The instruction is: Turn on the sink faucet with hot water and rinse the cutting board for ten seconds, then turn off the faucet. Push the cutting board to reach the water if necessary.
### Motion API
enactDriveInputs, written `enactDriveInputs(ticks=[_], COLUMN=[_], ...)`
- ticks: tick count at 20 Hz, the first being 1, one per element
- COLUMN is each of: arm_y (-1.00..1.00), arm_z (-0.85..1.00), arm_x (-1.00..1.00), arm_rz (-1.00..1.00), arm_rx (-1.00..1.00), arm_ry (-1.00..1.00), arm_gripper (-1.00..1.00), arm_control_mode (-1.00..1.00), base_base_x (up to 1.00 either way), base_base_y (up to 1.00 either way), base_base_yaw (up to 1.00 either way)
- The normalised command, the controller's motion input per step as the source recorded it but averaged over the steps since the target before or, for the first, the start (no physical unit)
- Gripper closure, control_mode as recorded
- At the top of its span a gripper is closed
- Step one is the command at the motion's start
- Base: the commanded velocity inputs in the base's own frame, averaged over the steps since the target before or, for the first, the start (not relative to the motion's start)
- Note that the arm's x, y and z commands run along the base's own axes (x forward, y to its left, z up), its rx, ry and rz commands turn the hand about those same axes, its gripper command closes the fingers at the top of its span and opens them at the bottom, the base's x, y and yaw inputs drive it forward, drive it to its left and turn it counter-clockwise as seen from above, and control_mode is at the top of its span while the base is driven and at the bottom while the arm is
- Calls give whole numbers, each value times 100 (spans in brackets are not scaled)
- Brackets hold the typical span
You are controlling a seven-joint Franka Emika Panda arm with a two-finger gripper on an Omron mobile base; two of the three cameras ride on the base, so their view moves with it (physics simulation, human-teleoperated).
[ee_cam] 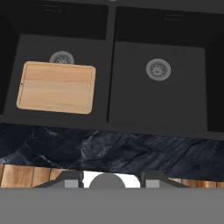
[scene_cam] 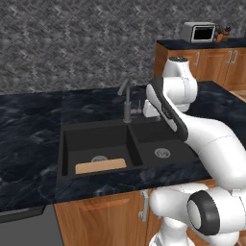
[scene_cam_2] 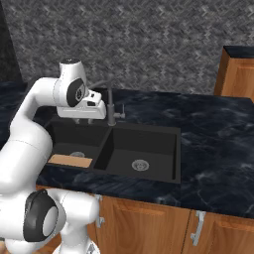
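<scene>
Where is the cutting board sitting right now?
The cutting board lies flat in the left basin of the sink, against the front wall, its far edge partly covering that basin's drain.

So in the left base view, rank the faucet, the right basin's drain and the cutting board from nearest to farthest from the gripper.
1. The sink faucet: just left of the gripper, at the back of the sink.
2. The right basin's drain: below the gripper, toward the front.
3. The cutting board: farthest, at the front of the left basin, covering part of its drain.
</scene>
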Motion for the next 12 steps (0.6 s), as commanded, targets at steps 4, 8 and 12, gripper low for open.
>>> enactDriveInputs(ticks=[4,8,12], arm_y=[0,0,0], arm_z=[3,27,30], arm_x=[4,26,62], arm_rz=[0,0,0], arm_rx=[0,0,0], arm_ry=[0,-9,-13], arm_gripper=[-100,-100,-100], arm_control_mode=[-100,-100,-100], base_base_x=[0,0,0], base_base_y=[0,0,0], base_base_yaw=[0,0,0])
